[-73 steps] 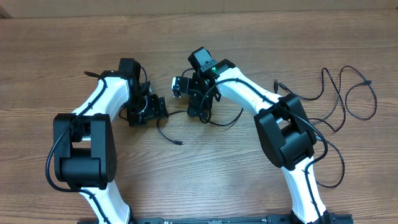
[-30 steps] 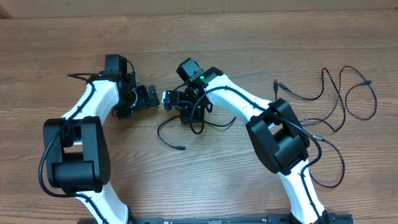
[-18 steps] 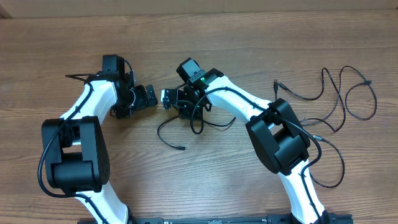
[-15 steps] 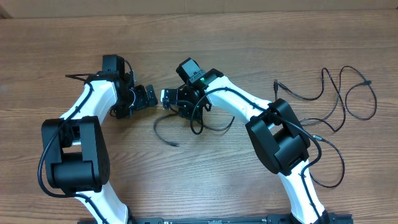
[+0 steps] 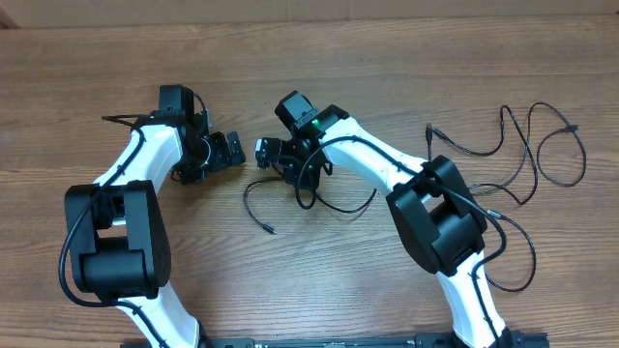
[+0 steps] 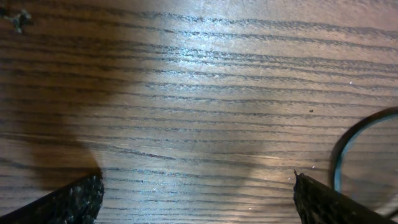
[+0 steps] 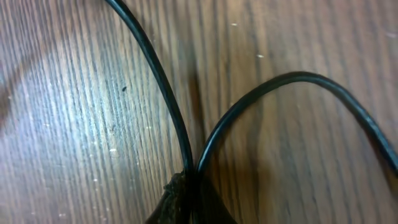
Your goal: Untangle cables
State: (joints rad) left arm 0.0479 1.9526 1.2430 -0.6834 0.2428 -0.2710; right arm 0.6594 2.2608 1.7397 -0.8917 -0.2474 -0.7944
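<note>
- The right hand (image 7: 186, 200) is clamped shut on a thin black cable (image 7: 158, 81), pinching two strands where they meet at the fingertips.
- From the grip the strands fan apart over the counter (image 5: 319, 58). In the overhead view the cable runs on in a loose loop to a small plug (image 5: 268, 229) lying free.
- The left hand (image 5: 229, 150) sits just left of the right one, jaws wide and holding nothing, low over bare wood.
- The other cables (image 5: 542, 145) lie in loose overlapping loops well apart, at the counter's right side.
- We judge the step in hand to be drawing this one cable out.
- The next move calls for a gentle pull. Because the cable is gripped on a fold, the left hand will probably need to take one strand.
</note>
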